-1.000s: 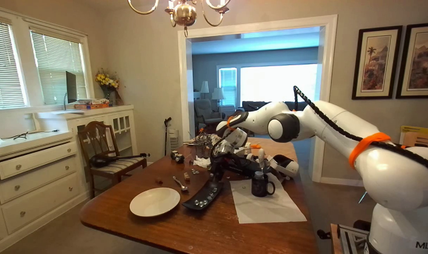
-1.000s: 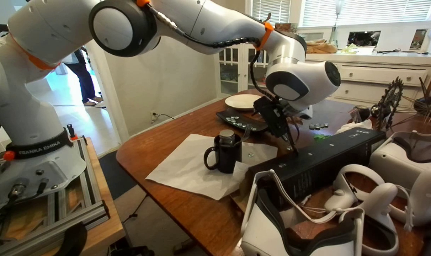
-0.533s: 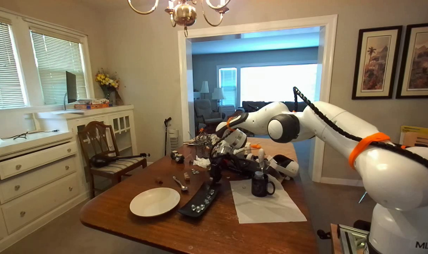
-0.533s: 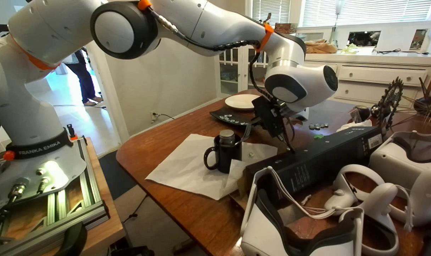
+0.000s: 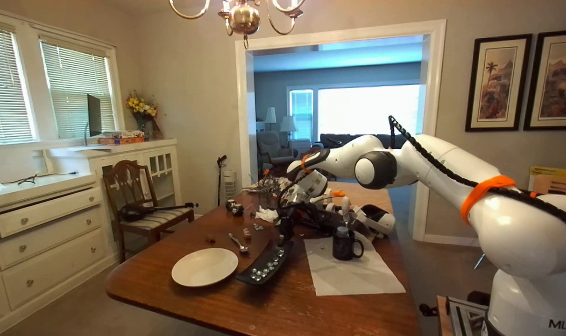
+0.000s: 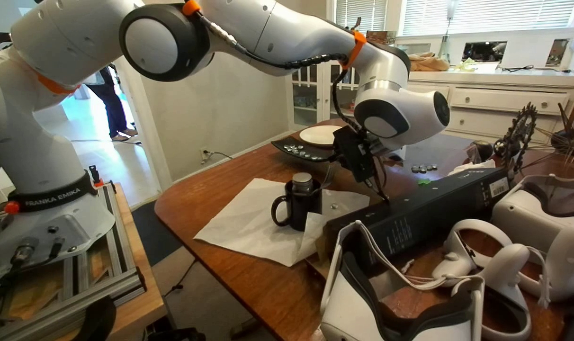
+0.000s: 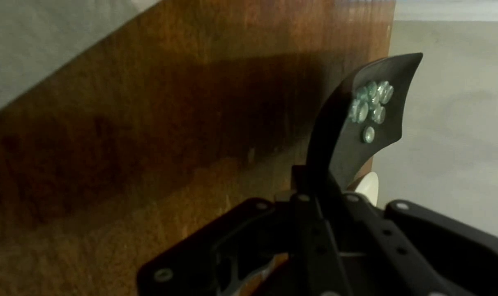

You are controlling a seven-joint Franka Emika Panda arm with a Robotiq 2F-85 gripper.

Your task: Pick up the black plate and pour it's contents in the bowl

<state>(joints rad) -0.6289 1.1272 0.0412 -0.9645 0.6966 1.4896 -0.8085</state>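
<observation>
Room: pale walls (image 5: 194,116) closed you in, with a brass chandelier (image 5: 244,21) overhead and two framed pictures (image 5: 499,84) on the wall.
Wooden table (image 5: 283,310): your work surface, brown and scuffed, carried a long black box (image 6: 429,213) and a white headset (image 6: 353,308) in an exterior view.
Bowl (image 5: 205,267): round, white and shallow, it sat flat on the wood; the wrist view gave you only a small part of it.
Black plate (image 7: 353,152): you had this long, curved tray off the table, with a shadow (image 7: 269,98) on the wood; its free end hung just beside the bowl, and you could not tell its exact tilt.
Contents (image 7: 374,96): rounded, clear to pale-green pieces lay in the black plate; those you saw in the wrist view were bunched toward its free end.
Gripper (image 7: 319,181): you had its jaws drawn together on the near end of the black plate, with just the thin tray wall between them.
Arm (image 6: 291,33): it reached out over the table, its wrist bent down toward the black plate.
Spoon (image 5: 238,243): it lay on the table near the bowl.
Black mug (image 5: 343,249): it stood upright on the white paper (image 5: 357,282), well apart from the bowl, a grey-lidded container (image 6: 302,182) showing above its rim.
Loose pieces (image 6: 424,168): an exterior view showed you a few clear ones on the table behind the long black box, and a single clear piece (image 6: 334,206) on the white paper.
</observation>
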